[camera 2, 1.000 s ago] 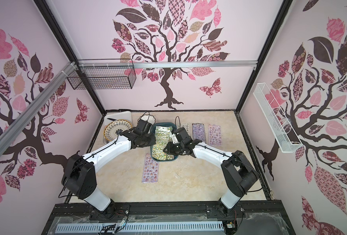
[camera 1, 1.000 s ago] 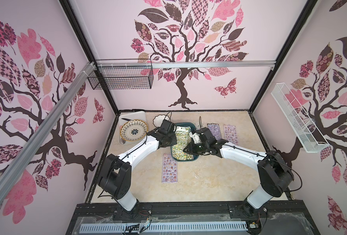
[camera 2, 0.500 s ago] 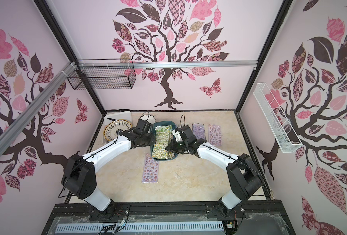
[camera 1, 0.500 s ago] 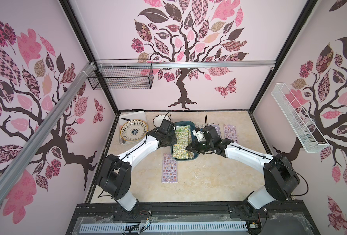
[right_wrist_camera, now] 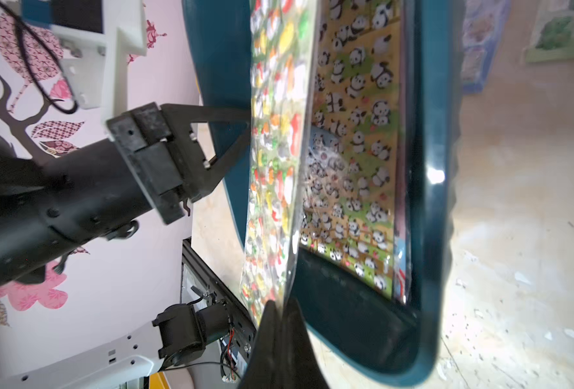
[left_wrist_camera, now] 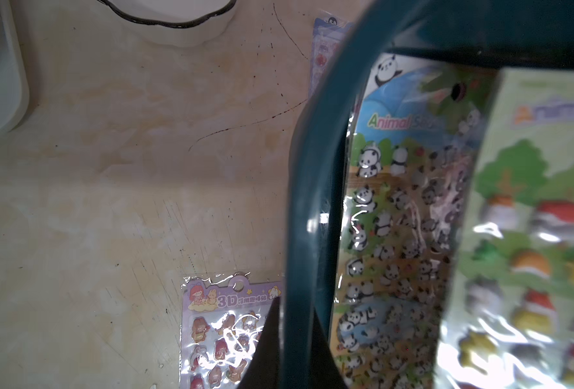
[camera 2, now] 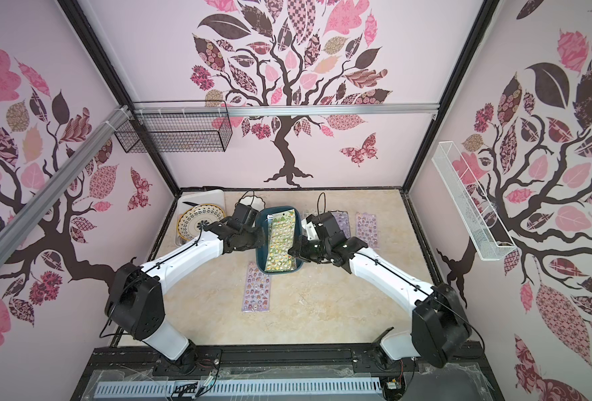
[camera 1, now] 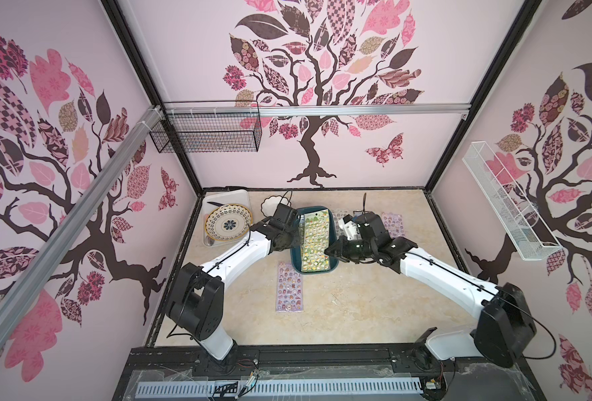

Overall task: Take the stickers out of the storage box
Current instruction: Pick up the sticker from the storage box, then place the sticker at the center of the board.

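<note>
Beige marbled tabletop with teal storage box, loose stickers, white tray, scalloped bowl.

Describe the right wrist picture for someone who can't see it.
The right jaws pinch the edge of a colourful sticker sheet, tilted up over a teal box where a panda sheet lies flat. The left jaws clamp the box's opposite wall.

Place: you are looking at a robot lab test cell | Walls: tree-decal panels in a black frame | Fittings: aluminium rail, black wire basket, white wire shelf | Surface: marble-look tabletop | Rig: your left arm and right arm are mounted on a black base with a slotted cable duct
</note>
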You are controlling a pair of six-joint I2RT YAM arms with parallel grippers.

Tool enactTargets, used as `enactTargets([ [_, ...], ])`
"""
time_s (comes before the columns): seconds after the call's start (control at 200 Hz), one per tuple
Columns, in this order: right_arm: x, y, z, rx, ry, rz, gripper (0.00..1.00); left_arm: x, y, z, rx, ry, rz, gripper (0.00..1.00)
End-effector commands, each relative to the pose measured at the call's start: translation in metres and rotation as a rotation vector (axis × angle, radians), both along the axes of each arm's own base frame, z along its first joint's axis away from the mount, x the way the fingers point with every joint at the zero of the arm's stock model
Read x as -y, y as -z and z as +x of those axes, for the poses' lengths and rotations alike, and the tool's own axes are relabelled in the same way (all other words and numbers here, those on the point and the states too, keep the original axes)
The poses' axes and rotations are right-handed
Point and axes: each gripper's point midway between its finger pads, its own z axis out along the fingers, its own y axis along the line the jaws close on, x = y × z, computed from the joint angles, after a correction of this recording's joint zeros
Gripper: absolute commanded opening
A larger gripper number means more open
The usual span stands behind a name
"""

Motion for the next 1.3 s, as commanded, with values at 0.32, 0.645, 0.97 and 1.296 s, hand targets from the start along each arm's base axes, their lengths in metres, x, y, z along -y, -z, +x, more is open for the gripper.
enactTargets([
  [0.32, 0.065, 0.012, -0.07, -0.049, 0.048, -0.12, 0.0, -0.062, -0.03, 0.034, 0.078, -0.177, -0.001, 0.0],
  [0.645, 0.035, 0.084, -0.068, -0.212, -0.019, -0.07, 0.0, -0.096, -0.029, 0.043, 0.061, -0.278, -0.046, 0.0],
  [0.97, 0.015, 0.123, -0.053, -0.26, -0.024, -0.142, 0.0, -0.089, -0.026, 0.043, 0.045, -0.263, -0.084, 0.0],
  [1.296, 0.022, 0.164, -0.054, -0.346, -0.003, -0.246, 0.06, -0.083, -0.023, 0.042, 0.034, -0.254, -0.112, 0.0],
])
